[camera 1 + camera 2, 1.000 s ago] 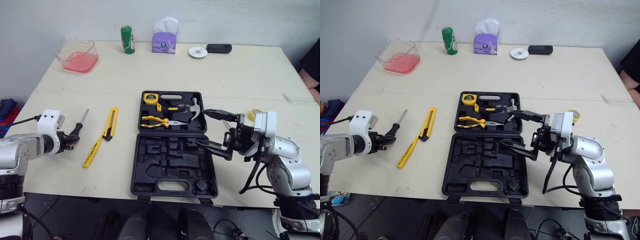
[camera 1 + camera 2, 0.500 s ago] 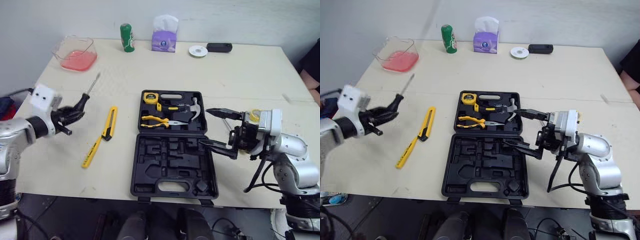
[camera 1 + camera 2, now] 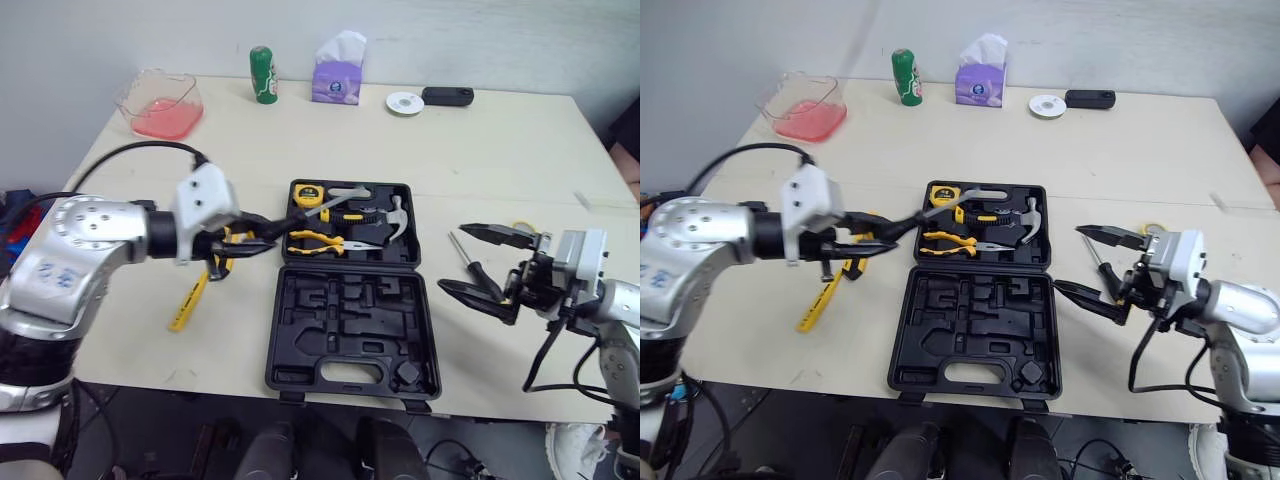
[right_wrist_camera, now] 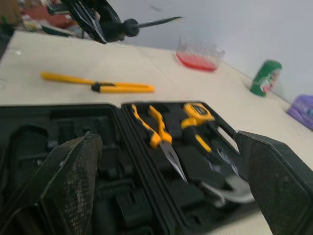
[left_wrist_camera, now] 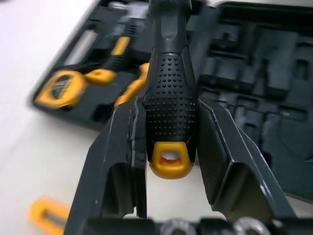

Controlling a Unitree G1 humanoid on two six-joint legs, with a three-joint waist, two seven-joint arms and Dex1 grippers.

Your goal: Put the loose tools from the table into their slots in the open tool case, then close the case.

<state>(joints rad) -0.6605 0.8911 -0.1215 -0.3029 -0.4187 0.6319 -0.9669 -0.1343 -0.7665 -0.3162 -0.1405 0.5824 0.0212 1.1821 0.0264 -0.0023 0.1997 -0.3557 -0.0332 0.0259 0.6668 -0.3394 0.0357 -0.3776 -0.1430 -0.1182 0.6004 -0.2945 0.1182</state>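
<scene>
Over the left edge of the case (image 3: 340,320), the left gripper (image 3: 250,243) is clamped on the black handle of the screwdriver (image 5: 171,103), its shaft pointing across the far half. To seat it well, I'd judge the shaft must be lined up with a free slot, lowered flat, then released; the right gripper (image 3: 452,260) hangs wide open right of the case

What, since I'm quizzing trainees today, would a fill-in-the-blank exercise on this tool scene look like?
The left gripper grips a screwdriver by its ___.
The right gripper stands ___, holding nothing.
The yellow utility knife lies on the table, ___ of the tool case.
A second screwdriver lies on the table, ___ of the case.
Missing: handle; open; left; right.
</scene>
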